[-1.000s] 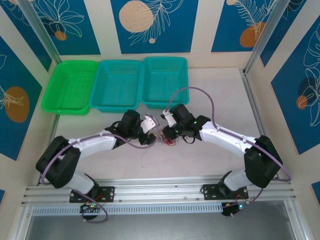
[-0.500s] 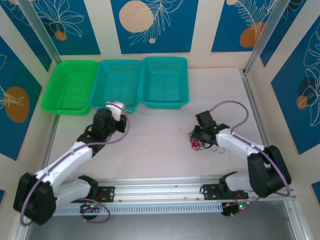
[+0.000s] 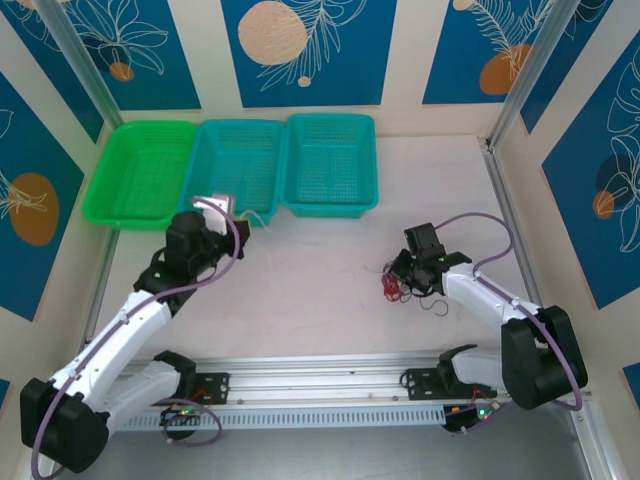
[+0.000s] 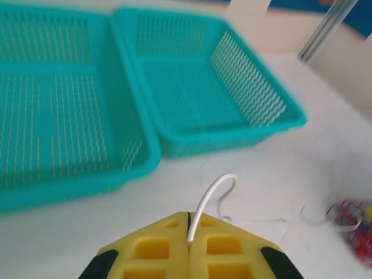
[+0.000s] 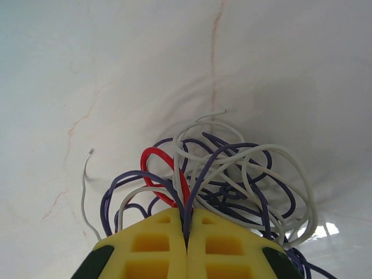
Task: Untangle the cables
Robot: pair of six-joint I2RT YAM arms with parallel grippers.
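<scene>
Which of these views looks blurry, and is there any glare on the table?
Left wrist view: the teal baskets are smeared and soft, while the white wire pinched in the left tool is crisp. Right wrist view: the wire tangle is sharp, with a bright glare patch on the table at lower right. Top external view: evenly lit and sharp, shadows soft.
</scene>
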